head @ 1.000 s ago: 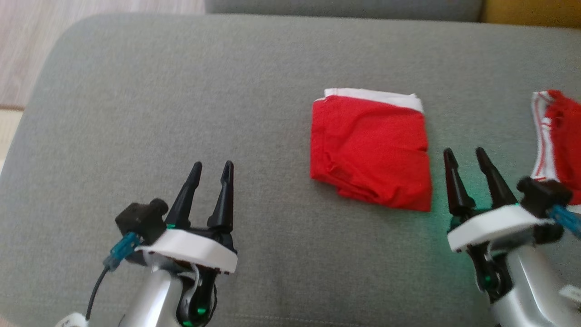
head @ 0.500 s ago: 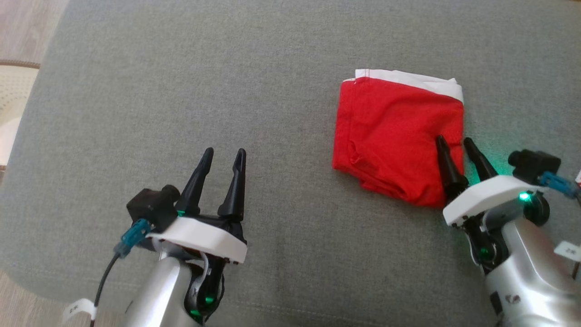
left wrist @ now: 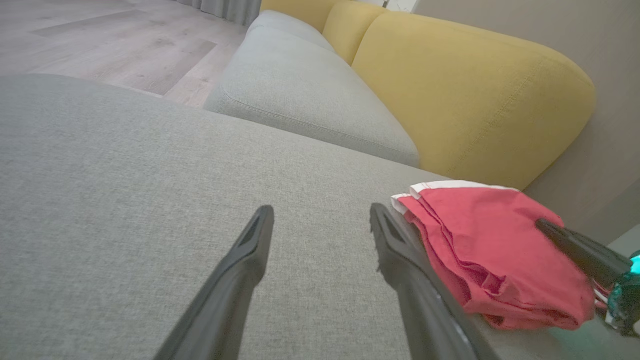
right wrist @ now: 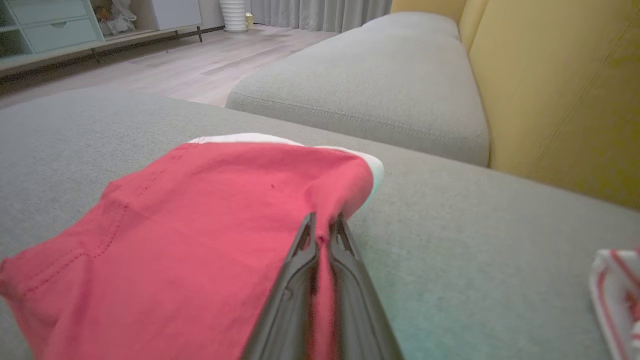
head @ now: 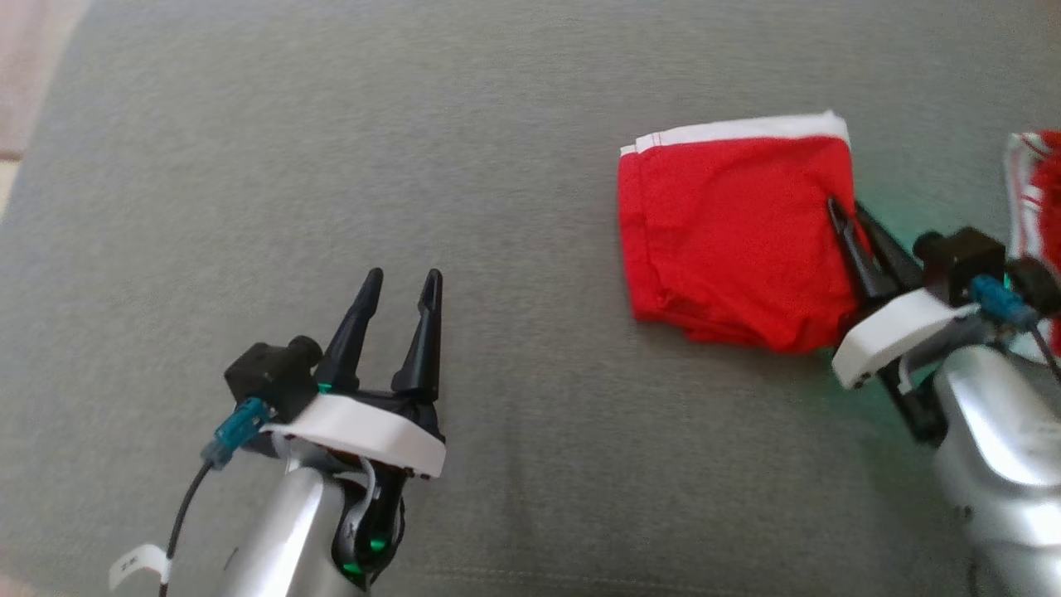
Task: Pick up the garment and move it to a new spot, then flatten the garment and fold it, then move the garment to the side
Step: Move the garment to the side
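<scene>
The garment (head: 733, 236) is a folded red piece with a white band along its far edge, lying on the grey cushion (head: 464, 182) at the right. My right gripper (head: 844, 211) is shut on the garment's right edge, with red cloth pinched between its two fingers; the right wrist view shows that pinch (right wrist: 324, 227) and the garment (right wrist: 200, 225) spreading left from it. My left gripper (head: 399, 278) stands open over bare cushion at the lower left, well apart from the garment (left wrist: 490, 245), nothing between its fingers.
A second red garment with white stripes (head: 1032, 182) lies at the right edge of the cushion. A further grey seat cushion (right wrist: 370, 85) and yellow backrests (left wrist: 465, 95) stand beyond. Wooden floor (left wrist: 100, 40) lies past the cushion's left edge.
My right gripper has moved onto the garment's right edge and shut on it. The head camera has shifted. The left gripper has stayed open in place.
</scene>
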Robot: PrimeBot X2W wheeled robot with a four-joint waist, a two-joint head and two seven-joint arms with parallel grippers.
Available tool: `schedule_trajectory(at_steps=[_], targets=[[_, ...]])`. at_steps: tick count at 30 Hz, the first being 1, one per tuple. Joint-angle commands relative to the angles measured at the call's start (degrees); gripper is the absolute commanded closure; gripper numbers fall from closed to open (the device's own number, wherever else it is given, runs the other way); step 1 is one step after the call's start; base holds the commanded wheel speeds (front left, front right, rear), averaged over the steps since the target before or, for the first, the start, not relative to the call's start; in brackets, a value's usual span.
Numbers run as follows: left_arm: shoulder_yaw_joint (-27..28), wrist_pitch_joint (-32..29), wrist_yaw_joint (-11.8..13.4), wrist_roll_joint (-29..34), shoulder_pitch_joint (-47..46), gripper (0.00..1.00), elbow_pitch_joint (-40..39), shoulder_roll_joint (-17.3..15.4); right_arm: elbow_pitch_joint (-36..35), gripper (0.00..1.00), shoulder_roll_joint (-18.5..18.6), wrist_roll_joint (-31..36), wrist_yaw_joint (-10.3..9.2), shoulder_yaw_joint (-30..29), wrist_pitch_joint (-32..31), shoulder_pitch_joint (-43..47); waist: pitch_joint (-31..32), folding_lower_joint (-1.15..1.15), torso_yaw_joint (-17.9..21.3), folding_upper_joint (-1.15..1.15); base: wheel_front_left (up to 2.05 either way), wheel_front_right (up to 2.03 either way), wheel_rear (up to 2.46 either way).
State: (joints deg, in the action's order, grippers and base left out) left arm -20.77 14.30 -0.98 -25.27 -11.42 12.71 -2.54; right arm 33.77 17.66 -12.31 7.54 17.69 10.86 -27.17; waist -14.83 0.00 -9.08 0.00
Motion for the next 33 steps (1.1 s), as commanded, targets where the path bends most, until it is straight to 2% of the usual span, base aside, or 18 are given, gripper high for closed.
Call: schedule_trajectory(at_steps=[1, 5, 9, 16, 19, 22, 33], targets=[[2.4, 0.7, 0.1, 0.7, -2.1, 0.00, -1.7, -0.3, -2.8, 1.00, 2.2, 2.0, -0.05, 1.6, 0.9, -2.1, 0.3, 0.00, 2.7, 0.00, 0.00, 0.00, 0.00], [3.0, 0.7, -0.2, 1.3, -2.5, 0.00, -1.8, -0.3, -5.3, 1.00, 6.0, 4.2, -0.05, 3.8, 0.1, -3.7, -0.2, 0.00, 5.5, 0.00, 0.00, 0.00, 0.00], [3.6, 0.7, -0.8, 2.2, -3.5, 0.00, -1.7, -0.3, -9.2, 1.00, 12.9, 4.1, -0.05, 6.3, -2.9, -5.8, -1.9, 0.00, 9.3, 0.00, 0.00, 0.00, 0.00], [3.7, 0.7, -2.0, 3.8, -6.1, 0.00, -1.2, -0.3, -10.7, 1.00, 25.9, -1.0, -0.05, 7.5, -8.2, -7.9, -5.5, 0.00, 13.6, 0.00, 0.00, 0.00, 0.00], [3.6, 0.7, -2.2, 3.9, -7.3, 0.00, -1.1, -0.3, -9.5, 1.00, 29.3, -3.3, -0.05, 6.1, -9.7, -8.2, -7.0, 0.00, 14.5, 0.00, 0.00, 0.00, 0.00], [3.3, 0.7, -2.4, 4.0, -8.3, 0.00, -1.0, -0.3, -7.6, 1.00, 30.8, -4.9, -0.05, 3.7, -10.8, -8.2, -8.1, 0.00, 14.9, 0.00, 0.00, 0.00, 0.00], [3.2, 0.7, -2.6, 3.6, -9.5, 0.00, -0.6, -0.3, -2.6, 1.00, 31.1, -5.9, -0.05, -1.8, -14.3, -7.0, -10.1, 0.00, 14.2, 0.00, 0.00, 0.00, 0.00]])
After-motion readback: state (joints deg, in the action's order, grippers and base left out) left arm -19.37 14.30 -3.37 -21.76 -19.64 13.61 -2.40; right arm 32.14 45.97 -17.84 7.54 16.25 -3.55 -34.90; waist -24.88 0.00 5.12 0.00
